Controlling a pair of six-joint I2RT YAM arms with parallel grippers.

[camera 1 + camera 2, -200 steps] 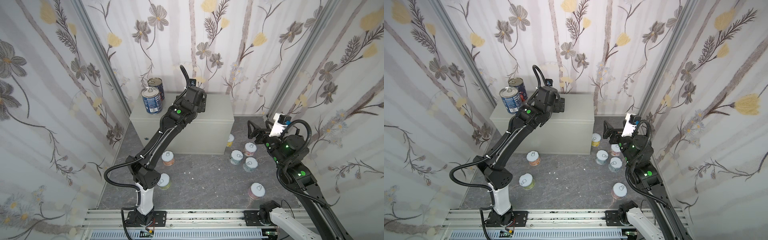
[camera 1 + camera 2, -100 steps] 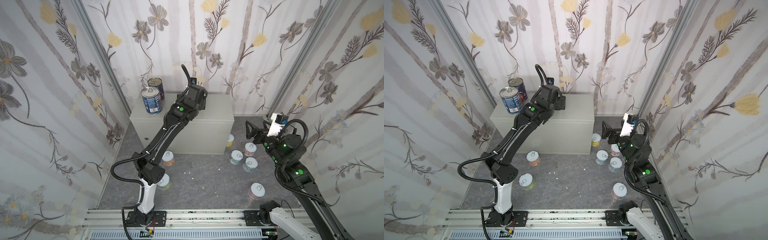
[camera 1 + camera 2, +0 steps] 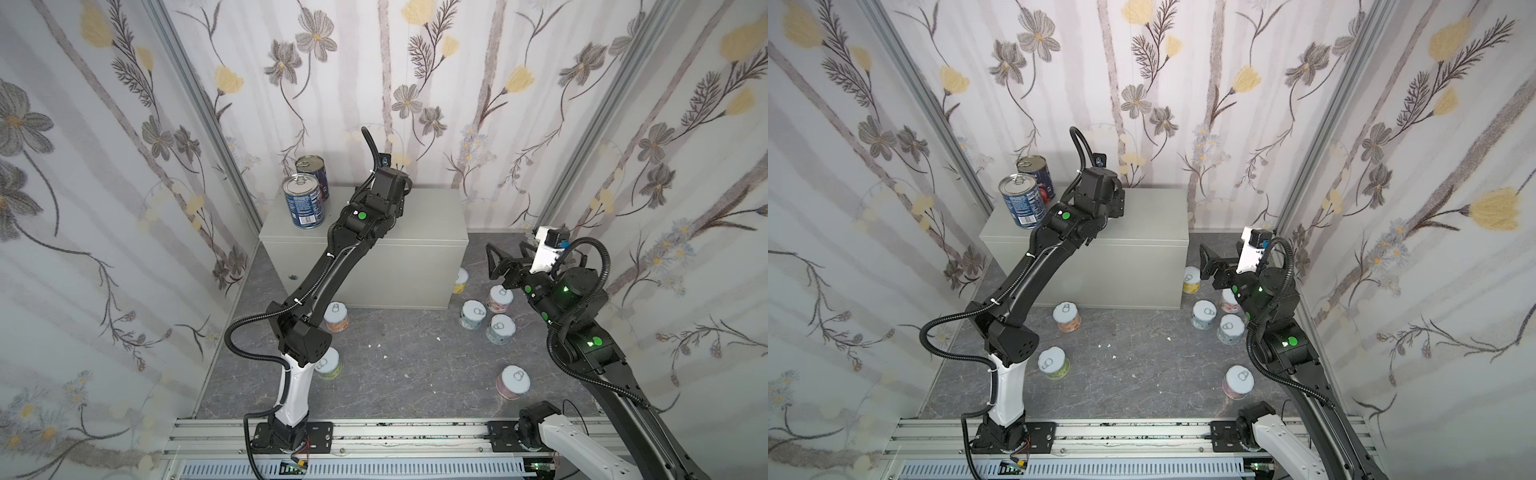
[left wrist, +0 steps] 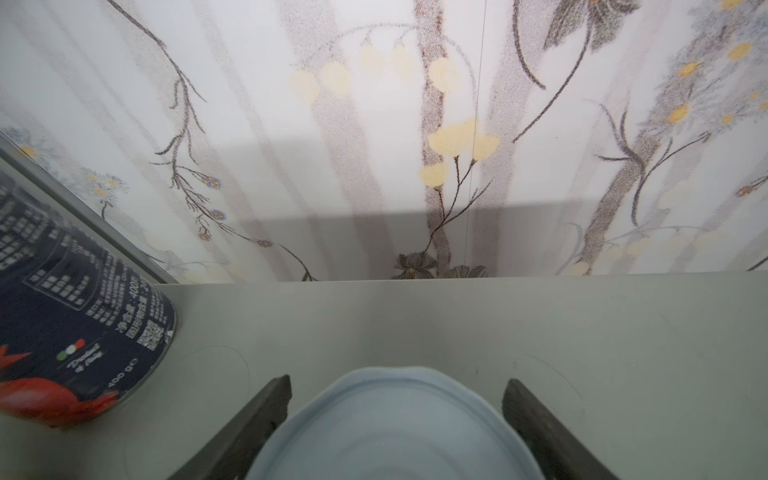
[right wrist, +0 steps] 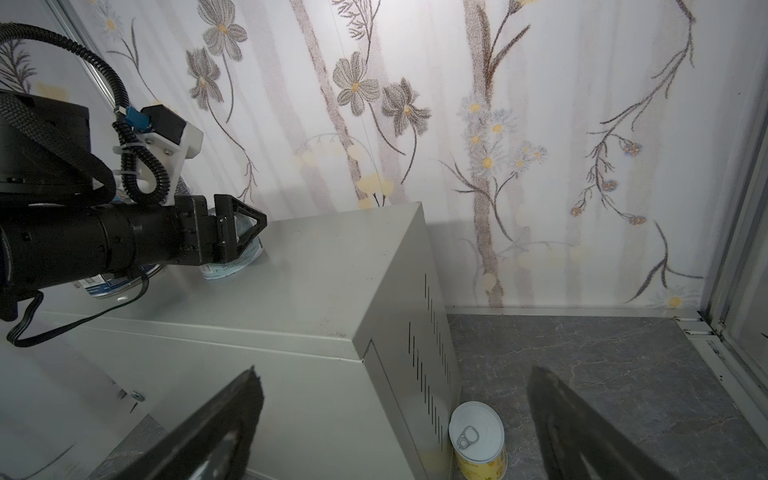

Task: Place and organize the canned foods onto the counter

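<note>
Can [image 4: 390, 428] sits between left jaws, perhaps touching, on counter [image 4: 457, 324].

The right half of the table [image 3: 428, 216] top is bare, open from above and from its right end. Its left rear corner is blocked by two tall cans [image 3: 303, 203]. Just beside them the left claw [image 4: 397, 382] straddles a short can [image 4: 395, 432], and the left arm [image 3: 332, 266] slants over the front edge. The middle of the floor [image 3: 399, 374] lies bare. At the table's right end four short cans [image 3: 473, 313] crowd the floor near the spread, empty right claw [image 3: 505, 253]. One of them, the yellow can [image 5: 478, 440], stands right against the table's side.
</note>
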